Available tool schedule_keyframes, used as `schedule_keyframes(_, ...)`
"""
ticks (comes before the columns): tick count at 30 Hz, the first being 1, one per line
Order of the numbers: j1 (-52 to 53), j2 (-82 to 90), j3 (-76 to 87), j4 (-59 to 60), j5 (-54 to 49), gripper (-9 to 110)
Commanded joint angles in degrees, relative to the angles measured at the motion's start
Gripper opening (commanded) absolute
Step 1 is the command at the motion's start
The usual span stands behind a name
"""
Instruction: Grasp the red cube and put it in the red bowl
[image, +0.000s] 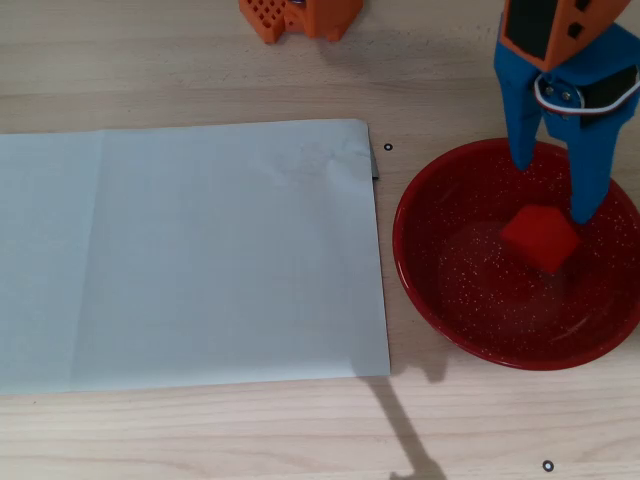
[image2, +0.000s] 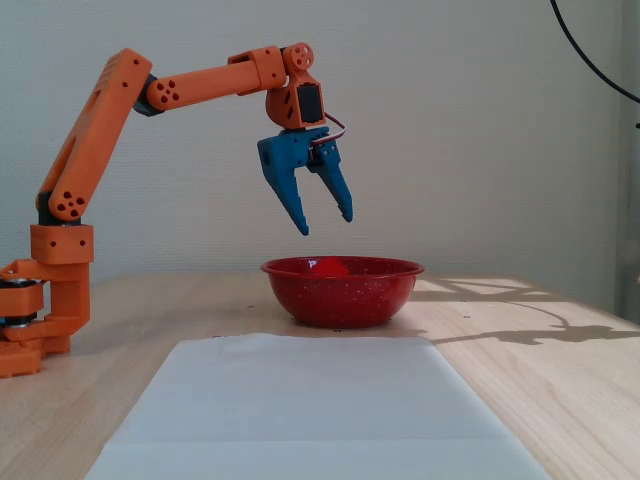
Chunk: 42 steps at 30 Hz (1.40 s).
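Pale tabletop (image: 150, 60); my claw (image: 556, 190) hangs spread above the red bowl (image: 430, 290), whose light, rigid red cube (image: 540, 237) suits flat-face pinching.

Glossy speckled red bowl (image: 440, 300), matt red cube (image: 540, 236), pale wood table (image: 150, 60), seemingly paper sheet (image: 190, 250).

red cube (image2: 330, 265): mostly hidden behind the bowl's rim in the fixed view
arm base (image: 300, 16): cut off by the overhead view's top edge
red cube's edges: blurred overhead
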Motion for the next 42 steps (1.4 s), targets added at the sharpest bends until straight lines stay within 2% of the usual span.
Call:
schedule_keyframes(1, -0.97, 4.48, -2.64, -1.05, 0.18, 33)
schedule_keyframes(4, -1.93, 4.92, -3.25, 0.18, 0.18, 29)
schedule_keyframes(11, -4.75, 10.55, -4.92, 4.48, 2.29, 0)
schedule_keyframes(20, -12.74, 27.16, 5.54, 5.36, 4.66, 0)
schedule_keyframes(30, -24.61, 49.31, 28.74, -0.18, 5.19, 0)
schedule_keyframes(42, -32.78, 75.15, 62.58, -14.50, 4.04, 0)
